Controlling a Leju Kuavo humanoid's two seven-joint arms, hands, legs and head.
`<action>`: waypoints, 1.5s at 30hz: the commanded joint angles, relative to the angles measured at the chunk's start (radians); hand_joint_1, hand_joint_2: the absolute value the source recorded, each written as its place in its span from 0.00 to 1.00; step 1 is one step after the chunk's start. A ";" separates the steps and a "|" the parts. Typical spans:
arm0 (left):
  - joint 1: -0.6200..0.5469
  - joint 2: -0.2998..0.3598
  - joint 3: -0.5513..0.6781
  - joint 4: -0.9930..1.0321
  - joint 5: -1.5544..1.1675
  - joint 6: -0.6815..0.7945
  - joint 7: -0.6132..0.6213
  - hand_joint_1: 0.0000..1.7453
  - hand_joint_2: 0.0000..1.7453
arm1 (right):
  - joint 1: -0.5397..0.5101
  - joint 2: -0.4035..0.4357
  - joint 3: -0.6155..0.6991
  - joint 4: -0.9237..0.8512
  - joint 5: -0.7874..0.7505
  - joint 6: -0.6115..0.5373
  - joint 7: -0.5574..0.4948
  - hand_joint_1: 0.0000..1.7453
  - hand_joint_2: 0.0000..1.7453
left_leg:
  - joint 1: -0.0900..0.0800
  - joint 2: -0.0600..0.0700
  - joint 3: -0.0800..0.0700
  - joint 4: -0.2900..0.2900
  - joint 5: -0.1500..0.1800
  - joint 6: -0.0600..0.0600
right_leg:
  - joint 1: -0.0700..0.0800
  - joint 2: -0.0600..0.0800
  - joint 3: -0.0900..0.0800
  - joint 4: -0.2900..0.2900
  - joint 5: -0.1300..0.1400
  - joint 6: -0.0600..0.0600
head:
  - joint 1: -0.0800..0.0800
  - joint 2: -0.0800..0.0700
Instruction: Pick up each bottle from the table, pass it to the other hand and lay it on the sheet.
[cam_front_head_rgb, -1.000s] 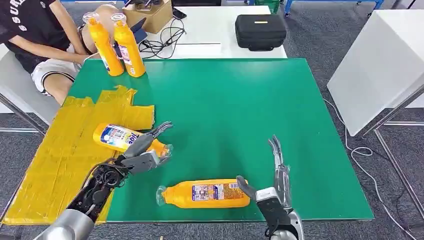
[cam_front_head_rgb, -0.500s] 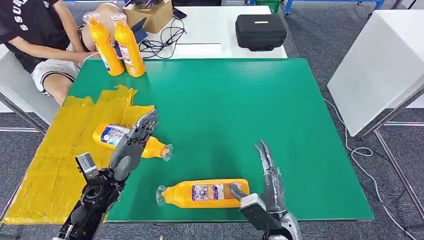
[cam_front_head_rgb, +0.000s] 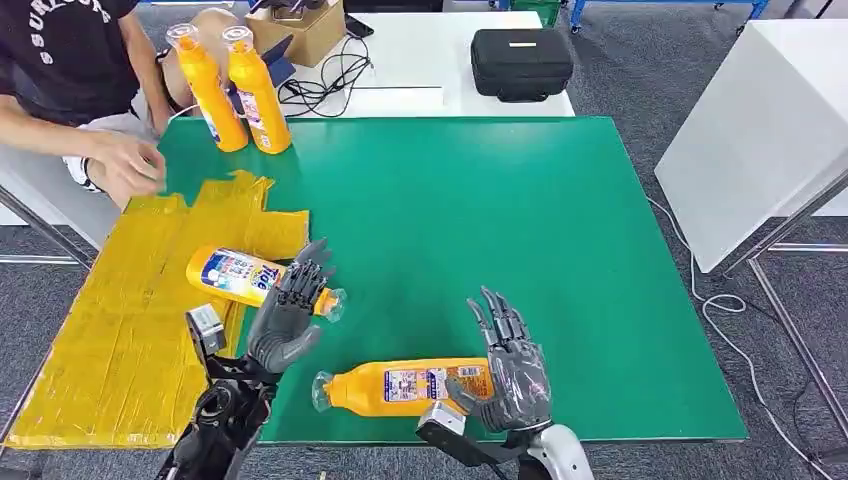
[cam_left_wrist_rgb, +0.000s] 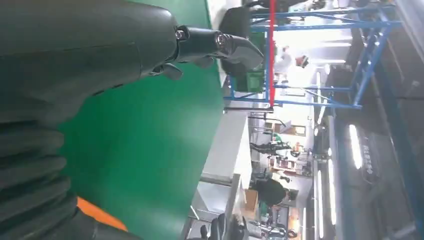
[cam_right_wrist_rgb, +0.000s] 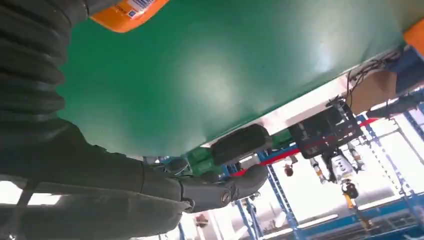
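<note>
An orange bottle (cam_front_head_rgb: 232, 273) with a white label lies on the yellow sheet (cam_front_head_rgb: 110, 330), its clear cap poking past the sheet's edge. My left hand (cam_front_head_rgb: 289, 315) is raised high near that bottle's neck end, fingers spread, holding nothing. A second orange bottle (cam_front_head_rgb: 400, 387) lies on the green table (cam_front_head_rgb: 450, 220) near the front edge; its base also appears in the right wrist view (cam_right_wrist_rgb: 127, 12). My right hand (cam_front_head_rgb: 512, 368) stands above its base with fingers spread upward and the thumb clear of the bottle. Two more orange bottles (cam_front_head_rgb: 208, 90) (cam_front_head_rgb: 257, 92) stand upright at the far left corner.
A person sits at the far left, one hand (cam_front_head_rgb: 130, 165) reaching to the sheet's far corner. Behind the green table are a white table with a black case (cam_front_head_rgb: 520, 62), a cardboard box (cam_front_head_rgb: 300, 28) and cables. A white cabinet (cam_front_head_rgb: 760, 130) stands to the right.
My left hand stayed open and lifted, fingers spread. My right hand turned and shifted left above the front bottle's base. The person's hand came forward to the sheet.
</note>
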 joint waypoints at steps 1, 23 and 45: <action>-0.090 -0.065 -0.013 0.241 -0.031 0.001 0.026 0.00 1.00 | -0.071 -0.042 0.059 0.129 0.068 0.055 0.079 0.00 1.00 | 0.001 0.000 0.005 -0.001 -0.001 -0.001 | 0.001 -0.002 0.006 -0.003 -0.001 0.001 | 0.000 0.000; -0.032 -0.051 0.011 0.228 -0.059 -0.004 0.002 0.00 1.00 | -0.182 -0.021 0.145 0.408 0.147 0.172 0.129 0.00 1.00 | 0.001 0.004 0.006 -0.003 -0.001 -0.001 | 0.001 0.002 0.006 -0.004 0.001 0.001 | 0.000 0.000; -0.030 -0.063 0.086 0.243 -0.083 -0.003 0.037 0.00 1.00 | -0.283 0.013 0.216 0.603 0.204 0.244 0.181 0.00 1.00 | 0.002 0.002 0.007 -0.002 0.002 -0.001 | 0.004 -0.001 0.006 -0.002 0.003 -0.002 | 0.000 0.000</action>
